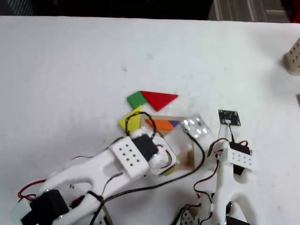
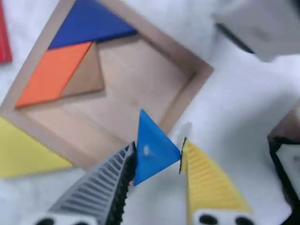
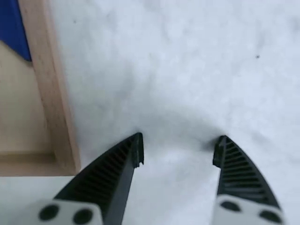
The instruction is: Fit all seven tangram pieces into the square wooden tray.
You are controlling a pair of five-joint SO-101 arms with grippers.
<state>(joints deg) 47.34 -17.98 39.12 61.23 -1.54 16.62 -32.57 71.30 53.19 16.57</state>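
Observation:
The square wooden tray [image 2: 190, 89] holds a dark blue triangle [image 2: 89, 23] and an orange parallelogram [image 2: 51, 72] in one corner. My left gripper [image 2: 157, 152] is shut on a small blue triangle [image 2: 151, 140], held tilted just above the tray's near rim. In the high view the left arm [image 1: 131, 157] covers most of the tray [image 1: 168, 117]. A yellow piece [image 1: 131, 119] lies against the tray's left side, with a green piece [image 1: 136, 99] and a red triangle [image 1: 160, 99] behind the tray. My right gripper [image 3: 178, 150] stands open over bare table beside the tray's rim [image 3: 51, 93].
The right arm [image 1: 234, 159] stands just right of the tray, with cables [image 1: 199, 157] looping between the two arms. A beige perforated object [image 1: 294, 56] sits at the table's right edge. White table stretches wide behind the pieces.

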